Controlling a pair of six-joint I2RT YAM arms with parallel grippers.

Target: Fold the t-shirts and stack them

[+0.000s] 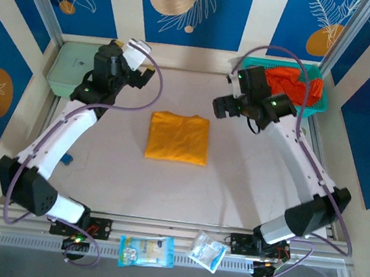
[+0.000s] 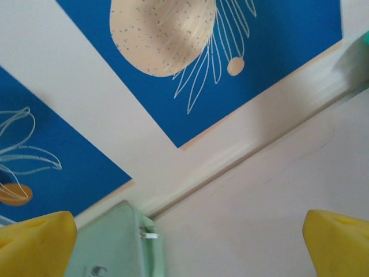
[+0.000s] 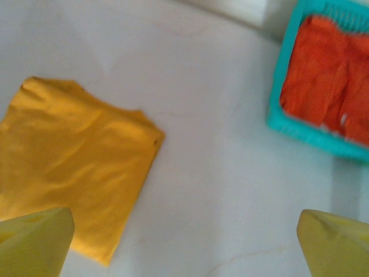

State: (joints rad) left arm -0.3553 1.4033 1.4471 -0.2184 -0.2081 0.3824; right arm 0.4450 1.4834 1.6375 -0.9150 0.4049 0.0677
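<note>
Top external: looks steeply down from above and behind the arm bases, far enough back to take in the whole table [image 1: 247, 181] and the patterned back wall [image 1: 209, 5].

Left wrist: sits high and close, tilted up across the tabletop toward that wall, past a corner of the pale green box [image 2: 112, 242].

Right wrist: looks down at a slant from nearer in. Shares with the top view the folded mustard-yellow t-shirt [image 3: 75, 167] and the teal basket [image 3: 311, 137] of red-orange t-shirts [image 3: 323, 75].
</note>
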